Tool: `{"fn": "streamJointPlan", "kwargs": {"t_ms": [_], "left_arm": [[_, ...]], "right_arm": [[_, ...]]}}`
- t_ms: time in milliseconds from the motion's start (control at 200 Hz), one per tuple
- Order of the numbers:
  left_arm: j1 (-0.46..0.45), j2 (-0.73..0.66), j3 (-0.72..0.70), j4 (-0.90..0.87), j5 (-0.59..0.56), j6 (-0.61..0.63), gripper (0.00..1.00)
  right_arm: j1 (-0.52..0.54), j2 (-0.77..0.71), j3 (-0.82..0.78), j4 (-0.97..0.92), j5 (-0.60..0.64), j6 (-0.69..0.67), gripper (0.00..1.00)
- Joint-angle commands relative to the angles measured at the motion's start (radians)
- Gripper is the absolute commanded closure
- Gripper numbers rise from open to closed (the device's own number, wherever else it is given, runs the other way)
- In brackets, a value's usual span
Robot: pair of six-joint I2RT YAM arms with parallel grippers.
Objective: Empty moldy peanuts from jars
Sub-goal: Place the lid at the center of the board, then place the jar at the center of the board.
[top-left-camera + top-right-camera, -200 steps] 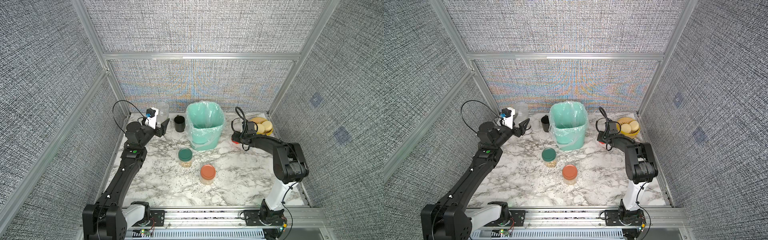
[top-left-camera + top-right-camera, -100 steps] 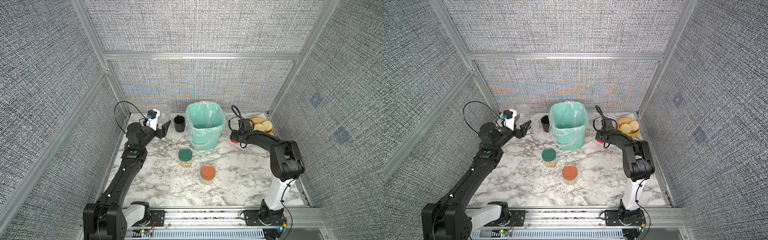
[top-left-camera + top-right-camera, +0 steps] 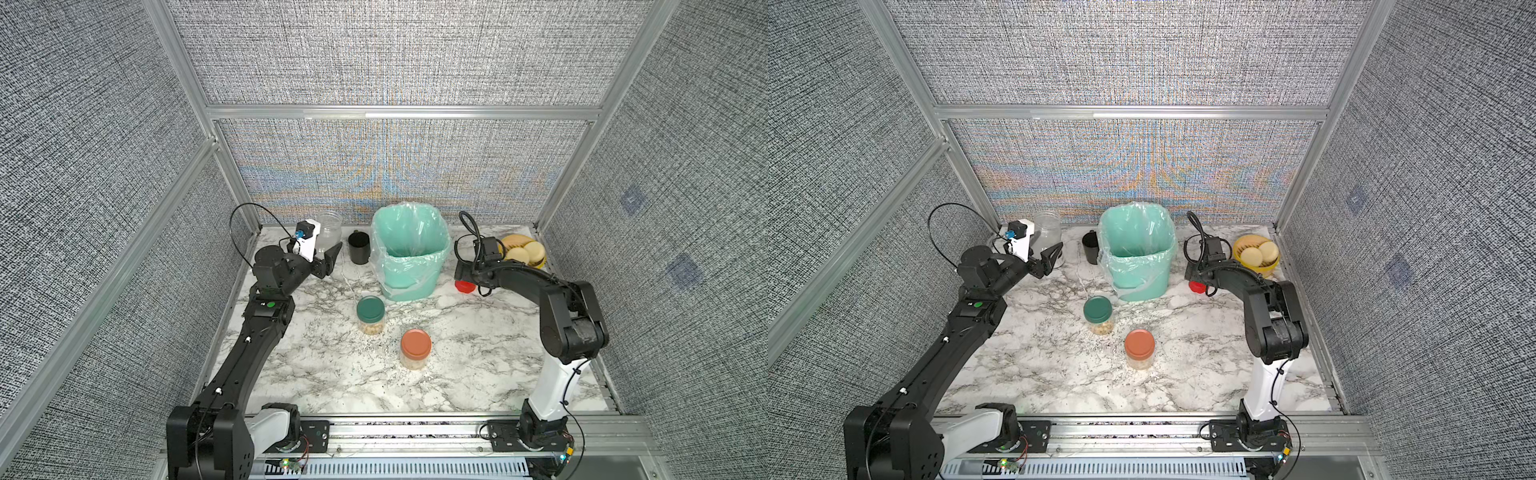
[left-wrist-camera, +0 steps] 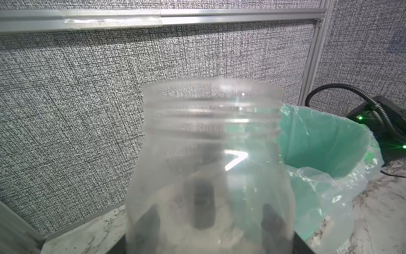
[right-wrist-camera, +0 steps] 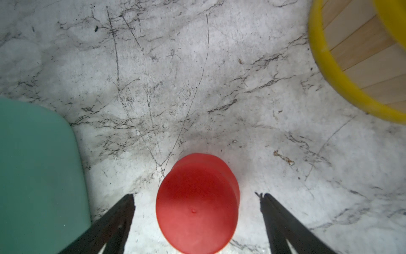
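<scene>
Bare marble table [image 3: 332, 374] stretches from the front rail [image 3: 415, 428] to the orange-lidded jar [image 3: 415, 348] and green-lidded jar [image 3: 370, 311], both capped, moldy peanuts [image 3: 372, 329] in their bottoms. Behind, the right gripper [image 5: 197, 195] stands spread, clear of the red lid [image 5: 197, 215] lying between lined bin [image 3: 415, 276] and yellow basket [image 5: 319, 55]. Farthest, near the back-left corner, the left gripper [image 3: 331, 257] clamps an empty, lidless clear jar [image 4: 211, 143].

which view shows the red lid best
Right wrist view: the red lid sits large and sharp between the fingers of the open right pincer. In both top views the lid is a small, half-hidden red sliver. The left wrist view misses it.
</scene>
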Motion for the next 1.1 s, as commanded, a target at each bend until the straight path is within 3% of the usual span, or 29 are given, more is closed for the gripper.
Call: {"fn": "streamJointPlan", "kwargs": {"t_ms": [0, 155, 310, 500, 846, 956, 1096], "left_arm": [[0.002, 0.002, -0.003, 0.029, 0.018, 0.010, 0.96], [0.001, 0.007, 0.006, 0.019, 0.064, 0.027, 0.96], [0.002, 0.008, 0.029, -0.012, 0.196, 0.066, 0.96], [-0.001, 0.053, 0.132, -0.227, 0.440, 0.311, 0.96], [-0.053, 0.126, 0.251, -0.454, 0.546, 0.505, 0.96], [-0.074, 0.165, 0.278, -0.476, 0.551, 0.513, 0.96], [-0.106, 0.208, 0.308, -0.495, 0.568, 0.543, 0.96]], "right_arm": [[0.003, -0.013, -0.001, 0.011, 0.014, 0.015, 0.07], [0.005, -0.094, -0.029, 0.035, 0.013, 0.004, 0.07], [0.004, -0.239, -0.053, 0.073, -0.035, -0.072, 0.07], [0.004, -0.433, -0.070, 0.130, -0.292, -0.260, 0.08], [0.016, -0.622, 0.048, 0.079, -0.811, -0.430, 0.08], [0.054, -0.603, 0.130, 0.005, -0.882, -0.465, 0.10], [0.120, -0.548, 0.232, -0.079, -0.881, -0.498, 0.14]]}}
